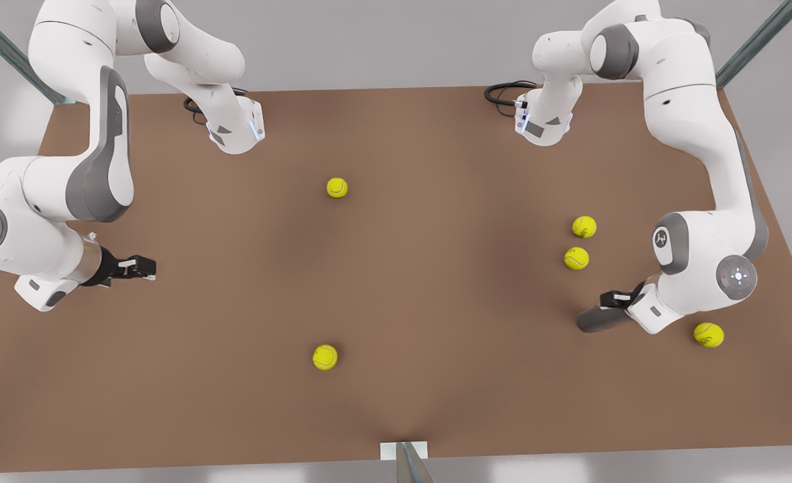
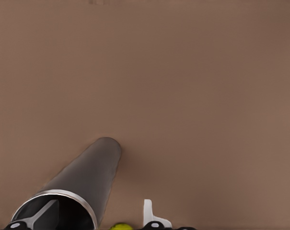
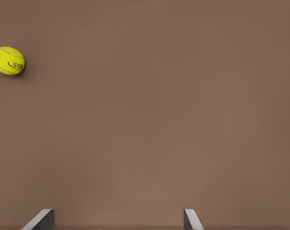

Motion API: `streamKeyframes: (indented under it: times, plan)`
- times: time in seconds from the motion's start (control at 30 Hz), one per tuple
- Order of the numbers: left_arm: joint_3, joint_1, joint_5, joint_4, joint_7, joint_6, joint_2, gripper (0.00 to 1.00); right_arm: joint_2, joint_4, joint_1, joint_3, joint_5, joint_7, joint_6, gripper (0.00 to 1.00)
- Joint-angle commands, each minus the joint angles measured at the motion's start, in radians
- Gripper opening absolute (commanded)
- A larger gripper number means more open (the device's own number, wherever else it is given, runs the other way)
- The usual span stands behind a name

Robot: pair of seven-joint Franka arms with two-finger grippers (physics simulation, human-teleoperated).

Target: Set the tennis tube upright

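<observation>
The tennis tube [image 1: 600, 320] is a dark grey cylinder lying on its side on the brown table [image 1: 436, 282], at the front view's right. In the left wrist view the tennis tube [image 2: 89, 175] points away, its silvery rim nearest the camera. My left gripper [image 1: 613, 298] is at that rim end and stands open [image 2: 99, 213]. One finger [image 2: 41, 214] reaches inside the tube's mouth and the other finger [image 2: 149, 213] is outside, apart from the wall. My right gripper [image 1: 142, 268] waits open at the front view's left, its fingertips [image 3: 191, 218] over bare table.
Several yellow tennis balls lie on the table: two [image 1: 584, 227] [image 1: 576, 258] just beyond the tube, one [image 1: 708, 334] in front of the left arm, and others mid-table [image 1: 336, 187] [image 1: 324, 357]. A ball [image 3: 8, 61] lies ahead of the right gripper. A sliver of a ball [image 2: 120, 226] is beside the tube.
</observation>
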Motion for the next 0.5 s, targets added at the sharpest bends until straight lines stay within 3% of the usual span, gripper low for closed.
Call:
streamKeyframes:
  times: [0.0, 0.47]
  plan:
    - [-0.001, 0.0, 0.024, 0.001, -0.102, -0.001, -0.002, 1.0, -0.001, 0.0, 0.001, 0.0, 0.001, 0.001, 0.001, 1.0]
    - [-0.002, 0.0, 0.037, 0.008, -0.109, -0.045, -0.039, 1.0, 0.0, 0.0, 0.002, 0.0, 0.001, 0.001, 0.001, 1.0]
